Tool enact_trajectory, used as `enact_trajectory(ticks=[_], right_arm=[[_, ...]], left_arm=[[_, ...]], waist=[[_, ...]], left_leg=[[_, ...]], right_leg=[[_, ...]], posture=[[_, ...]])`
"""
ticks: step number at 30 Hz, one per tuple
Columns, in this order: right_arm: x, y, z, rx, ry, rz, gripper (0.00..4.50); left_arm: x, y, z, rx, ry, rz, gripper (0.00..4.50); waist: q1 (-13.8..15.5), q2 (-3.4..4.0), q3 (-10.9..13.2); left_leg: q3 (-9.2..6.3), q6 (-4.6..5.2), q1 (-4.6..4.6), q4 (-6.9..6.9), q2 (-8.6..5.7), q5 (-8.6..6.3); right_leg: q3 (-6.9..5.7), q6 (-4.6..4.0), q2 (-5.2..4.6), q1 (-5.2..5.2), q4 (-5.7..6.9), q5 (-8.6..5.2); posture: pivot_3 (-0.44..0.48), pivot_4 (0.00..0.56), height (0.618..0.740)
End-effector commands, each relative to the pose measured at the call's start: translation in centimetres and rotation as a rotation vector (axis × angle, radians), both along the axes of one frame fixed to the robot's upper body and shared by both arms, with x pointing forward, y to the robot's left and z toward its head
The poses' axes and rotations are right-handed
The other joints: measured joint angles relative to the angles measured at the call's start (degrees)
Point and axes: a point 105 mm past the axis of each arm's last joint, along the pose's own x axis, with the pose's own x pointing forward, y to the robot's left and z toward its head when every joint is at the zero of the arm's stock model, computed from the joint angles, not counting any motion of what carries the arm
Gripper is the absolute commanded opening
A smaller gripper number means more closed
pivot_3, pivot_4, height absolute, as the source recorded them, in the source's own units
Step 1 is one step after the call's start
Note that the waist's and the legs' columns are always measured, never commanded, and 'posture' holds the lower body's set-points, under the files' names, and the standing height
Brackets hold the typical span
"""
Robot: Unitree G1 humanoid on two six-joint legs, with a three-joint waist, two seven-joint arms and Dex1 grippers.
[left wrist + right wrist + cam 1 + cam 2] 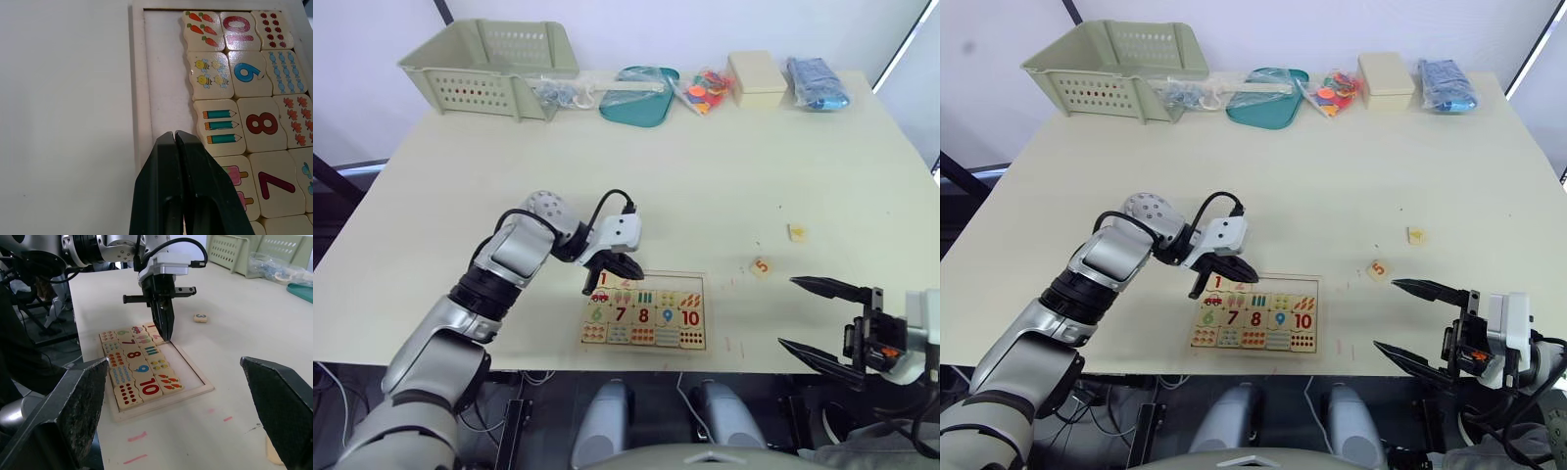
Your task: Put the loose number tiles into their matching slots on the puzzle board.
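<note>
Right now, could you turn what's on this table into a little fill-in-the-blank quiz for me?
1. The left gripper hovers over the puzzle board with its fingers ____.
2. The right gripper is ____, off the table's front edge.
3. The loose tile lying nearest the board's right side shows the digit ____.
4. On the board, the pencils tile sits beside the red digit ____.

Missing words: shut; open; 5; 8

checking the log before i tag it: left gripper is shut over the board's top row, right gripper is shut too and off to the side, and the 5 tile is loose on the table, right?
One thing is off: the right gripper is open, not shut; the left eye view shows its fingers spread wide apart. The rest holds: the left gripper is shut over the puzzle board's upper row, and the 5 tile lies loose on the table.
</note>
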Motion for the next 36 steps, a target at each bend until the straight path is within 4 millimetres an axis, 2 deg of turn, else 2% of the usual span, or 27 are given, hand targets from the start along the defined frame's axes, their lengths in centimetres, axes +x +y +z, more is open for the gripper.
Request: enact_trajectory(ticks=[1,24,36], right_arm=[[-0.3,0.2,0.8,0.003,-0.047,0.006,4.50],[-0.4,0.3,0.7,0.010,-0.044,0.004,4.50],[-0.3,0.2,0.7,0.007,-0.044,0.006,4.50]], left_arm=[[0.0,-0.6,1.0,0.003,-0.042,-0.031,0.08],[-0.1,0.5,0.4,0.046,-0.035,-0.019,0.08],[-0.3,0.2,0.7,0.024,-0.038,-0.016,0.08]], waist=[[0.0,0.00,0.0],[0.0,0.00,0.0],[0.0,0.00,0.0]], left_leg=[[0.00,0.00,0.00,0.00,0.00,0.00],[0.00,0.00,0.01,0.00,0.00,0.00],[0.00,0.00,0.00,0.00,0.00,0.00]], right_leg=[[0.00,0.00,0.00,0.00,0.00,0.00],[0.00,0.00,0.00,0.00,0.00,0.00],[0.00,0.00,0.00,0.00,0.00,0.00]], posture=[[0.000,0.150,0.740],[0.000,0.150,0.740],[0.000,0.150,0.740]])
